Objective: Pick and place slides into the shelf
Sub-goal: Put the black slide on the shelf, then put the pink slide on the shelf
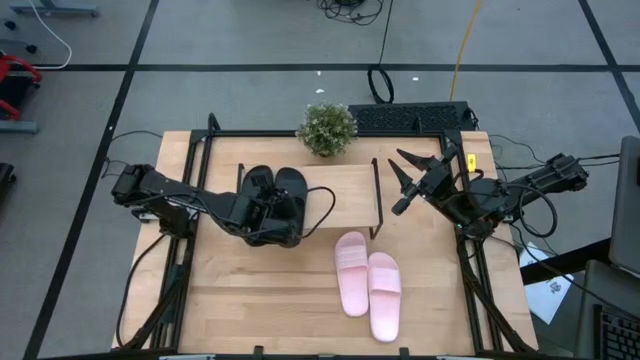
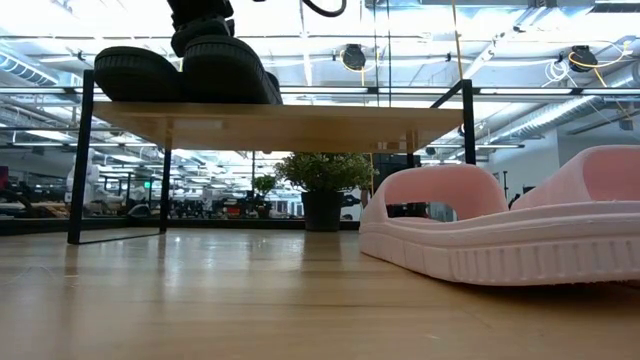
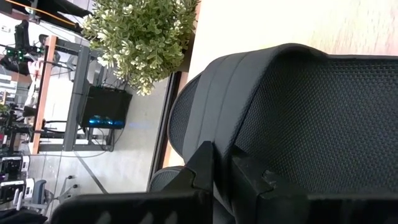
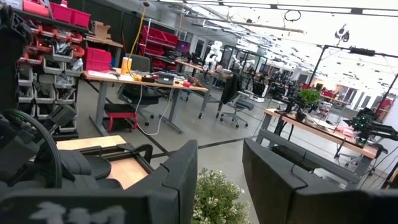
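- Wooden tabletop (image 1: pixel 260 300) carries the shelf (image 1: pixel 345 180) at its far middle, with a plant (image 1: pixel 327 128) just behind it.
- Black slides (image 1: pixel 275 200) sit on the shelf's left end; the left gripper (image 1: pixel 262 212) is on them, its fingers closed.
- Pink slides (image 1: pixel 368 285) lie side by side on the table, near and right of the shelf.
- Right gripper (image 1: pixel 415 172) hovers at the shelf's right end, fingers apart, empty.
- Judgement: placing the black pair is in hand; next comes letting go, then fetching a pink slide.

Shelf (image 1: pixel 345 190) right half free beside black slides (image 1: pixel 278 200)
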Controlling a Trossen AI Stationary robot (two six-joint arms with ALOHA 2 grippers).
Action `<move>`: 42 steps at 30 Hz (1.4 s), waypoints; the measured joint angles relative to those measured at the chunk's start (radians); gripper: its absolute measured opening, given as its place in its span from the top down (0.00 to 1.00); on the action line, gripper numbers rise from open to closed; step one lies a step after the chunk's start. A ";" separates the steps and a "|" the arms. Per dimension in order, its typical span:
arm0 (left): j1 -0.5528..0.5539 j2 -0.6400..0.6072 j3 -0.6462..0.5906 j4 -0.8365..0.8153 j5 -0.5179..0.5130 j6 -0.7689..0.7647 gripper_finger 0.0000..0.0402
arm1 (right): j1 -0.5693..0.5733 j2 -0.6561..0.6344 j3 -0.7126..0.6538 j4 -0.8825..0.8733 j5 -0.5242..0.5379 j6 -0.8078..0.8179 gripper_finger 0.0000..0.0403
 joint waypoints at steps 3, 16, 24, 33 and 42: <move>0.000 0.000 0.000 0.000 0.001 0.000 0.93 | 0.000 0.000 0.000 0.000 0.000 -0.001 0.71; 0.037 -0.002 0.003 0.003 0.073 -0.047 0.86 | 0.000 0.000 0.000 0.000 -0.003 -0.001 0.71; 0.045 -0.001 0.002 0.001 0.080 -0.078 0.68 | 0.000 0.000 0.000 0.000 -0.004 -0.008 0.71; 0.037 0.000 0.010 0.004 0.087 -0.083 0.58 | 0.000 0.000 0.000 0.000 -0.004 -0.028 0.71; 0.034 0.001 0.068 0.001 0.087 -0.077 0.52 | 0.000 0.000 0.000 0.000 -0.004 -0.027 0.71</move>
